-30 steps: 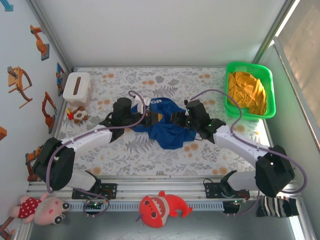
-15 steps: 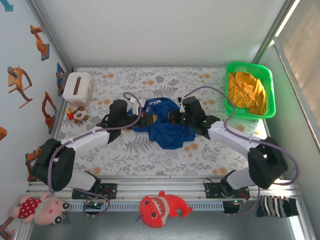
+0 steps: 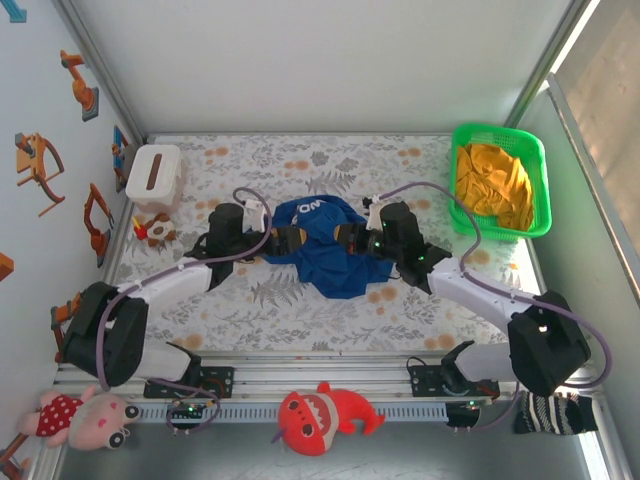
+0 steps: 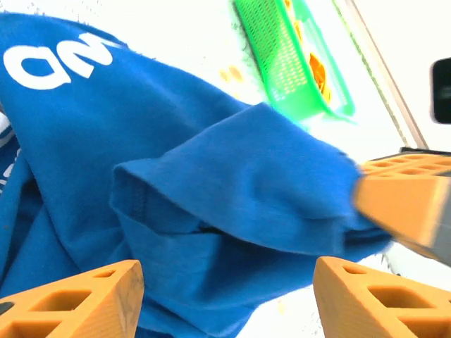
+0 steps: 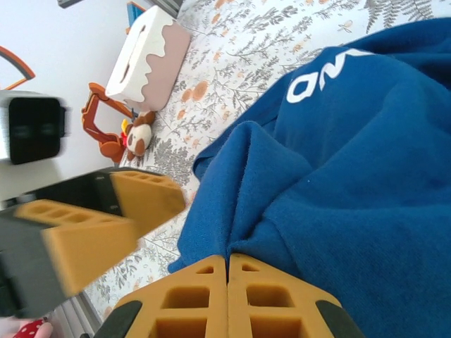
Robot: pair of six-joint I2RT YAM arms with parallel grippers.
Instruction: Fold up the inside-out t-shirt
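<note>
Working the spread-out step, not creasing yet. Seeing left claw (image 4: 227,274) gaping wide, straddling a bunched fold, gripping nothing. Seeing right claw (image 5: 227,264) clamped tight, apparently pinching a fold of the inside-out t-shirt (image 3: 330,262). Finding shirt crumpled mid-tabletop (image 3: 300,305) between both claws, white lettering showing toward the far side. Judging next move: closing left on an opposite edge or sleeve, then pulling apart and laying flat; needing a clean single-layer pinch, not a wad. Noting further back: tissue box (image 3: 153,172) far left, green basket (image 3: 540,190) holding orange garment (image 3: 492,185) far right, both well apart from shirt.
</note>
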